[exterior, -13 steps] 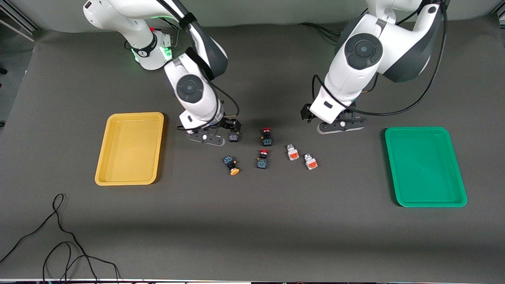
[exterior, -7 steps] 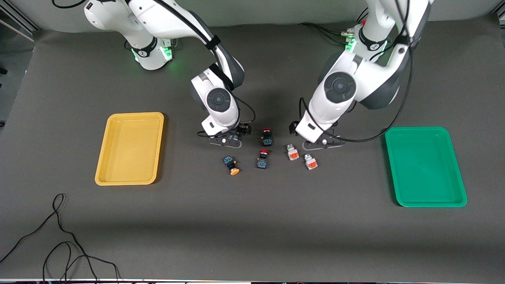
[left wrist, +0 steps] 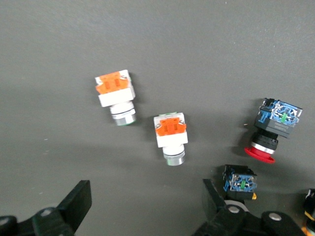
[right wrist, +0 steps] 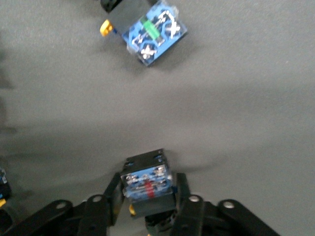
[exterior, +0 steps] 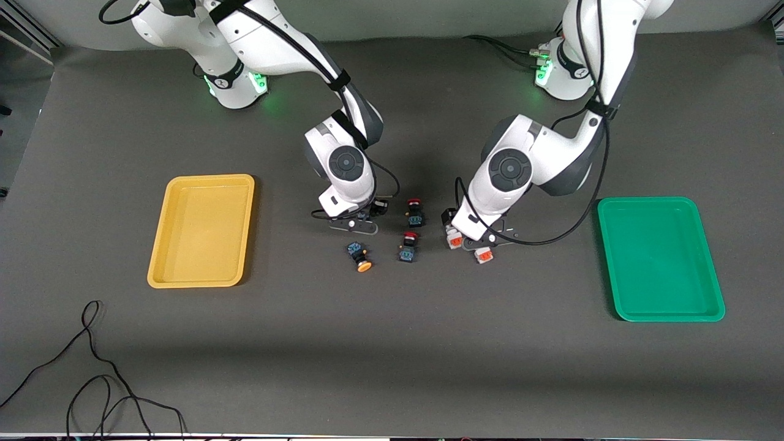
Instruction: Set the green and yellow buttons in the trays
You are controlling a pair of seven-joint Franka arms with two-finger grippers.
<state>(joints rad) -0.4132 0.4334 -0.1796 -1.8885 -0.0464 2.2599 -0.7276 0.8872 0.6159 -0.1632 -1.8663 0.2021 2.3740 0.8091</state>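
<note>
Covering the table (exterior: 392, 343), dark grey matting lies flat.

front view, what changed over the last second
Both arms came down toward the switches. The right gripper closed around a yellow-capped switch; the left gripper moved, open, over the two white-bodied switches. The trays and the other switches stayed put.
</note>
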